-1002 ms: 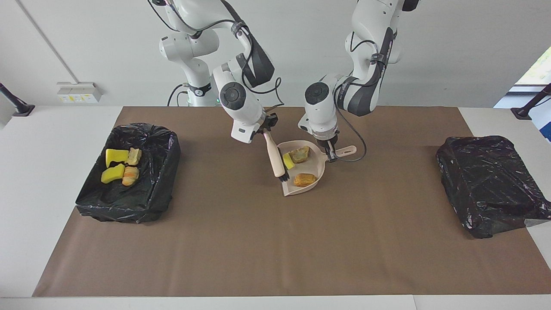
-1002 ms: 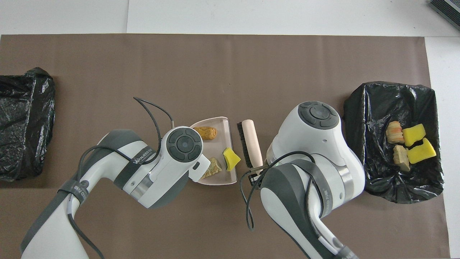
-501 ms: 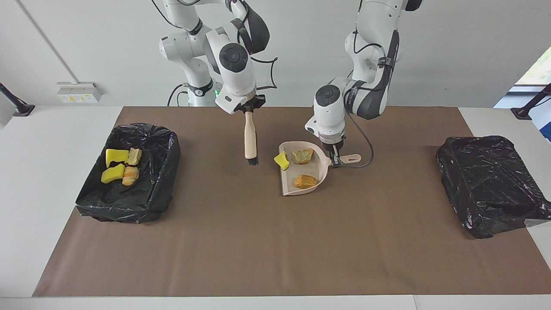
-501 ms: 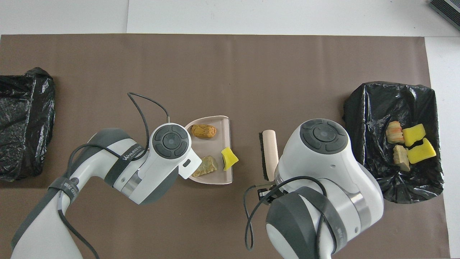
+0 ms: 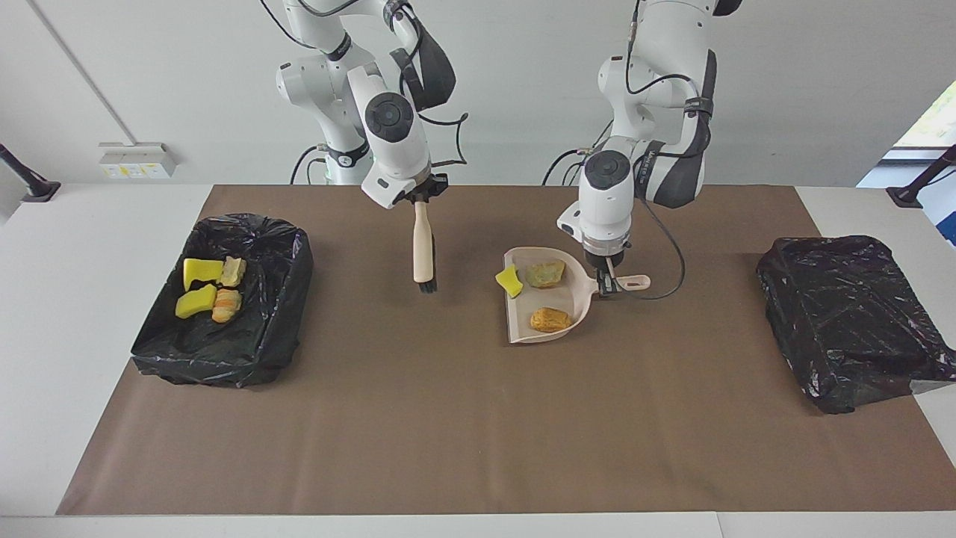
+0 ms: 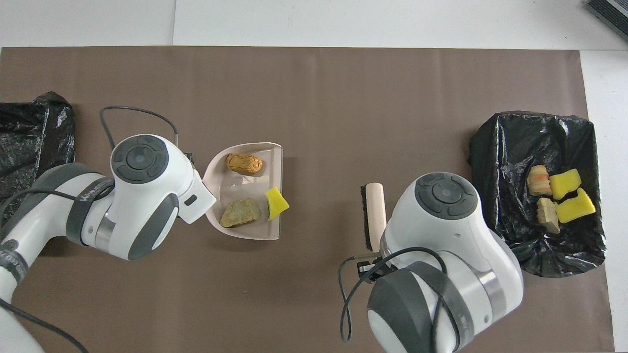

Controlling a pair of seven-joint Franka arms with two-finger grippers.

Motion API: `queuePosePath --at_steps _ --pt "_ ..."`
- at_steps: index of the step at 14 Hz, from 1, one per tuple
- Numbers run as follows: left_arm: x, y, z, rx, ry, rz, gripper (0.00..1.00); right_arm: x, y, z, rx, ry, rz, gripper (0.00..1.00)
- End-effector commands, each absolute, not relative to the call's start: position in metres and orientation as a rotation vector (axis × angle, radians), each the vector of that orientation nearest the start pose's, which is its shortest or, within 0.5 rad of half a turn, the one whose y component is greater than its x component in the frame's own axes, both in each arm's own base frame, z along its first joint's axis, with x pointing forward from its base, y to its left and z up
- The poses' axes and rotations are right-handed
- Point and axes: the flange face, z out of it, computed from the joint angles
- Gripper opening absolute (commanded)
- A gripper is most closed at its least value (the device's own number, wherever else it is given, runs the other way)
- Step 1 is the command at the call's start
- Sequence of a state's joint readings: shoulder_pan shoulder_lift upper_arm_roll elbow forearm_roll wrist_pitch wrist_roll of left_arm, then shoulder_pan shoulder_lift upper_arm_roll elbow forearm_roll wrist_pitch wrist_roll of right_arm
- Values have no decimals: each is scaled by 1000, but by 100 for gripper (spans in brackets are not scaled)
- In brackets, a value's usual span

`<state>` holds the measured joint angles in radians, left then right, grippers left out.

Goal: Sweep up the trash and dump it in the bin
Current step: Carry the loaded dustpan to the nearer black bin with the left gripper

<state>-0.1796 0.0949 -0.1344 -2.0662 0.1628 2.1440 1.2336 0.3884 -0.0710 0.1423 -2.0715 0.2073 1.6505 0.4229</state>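
Three scraps are riding in the dustpan, its handle pinched by the left gripper, while the empty bin is lying toward that arm's end, the right gripper clamping the brush.

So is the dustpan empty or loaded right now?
Loaded: the dustpan holds an orange lump, a tan lump and a yellow sponge piece at its lip.

A white wall is standing past my white tabletop, which is wearing a brown mat. A socket strip is sitting on the wall. Daylight is coming through a window at one end.
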Motion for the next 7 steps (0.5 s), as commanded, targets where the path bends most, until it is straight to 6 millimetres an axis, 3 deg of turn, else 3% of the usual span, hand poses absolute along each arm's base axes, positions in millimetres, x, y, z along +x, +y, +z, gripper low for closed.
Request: queuePosePath --at_steps 1,3,4,6,7 --pt "551 -114 430 -2097 2205 23 0 390 307 429 -3088 -24 566 0" --pt "572 -62 469 -2166 2148 24 0 380 313 430 -3062 0 632 0" --pt "579 -26 485 -2242 2115 7 0 372 319 434 -3062 -16 630 0" --pt "583 48 503 -2314 2112 -119 0 364 344 430 -3055 40 615 0" --pt "582 74 511 -2330 2113 -165 0 368 351 422 -3051 79 608 0"
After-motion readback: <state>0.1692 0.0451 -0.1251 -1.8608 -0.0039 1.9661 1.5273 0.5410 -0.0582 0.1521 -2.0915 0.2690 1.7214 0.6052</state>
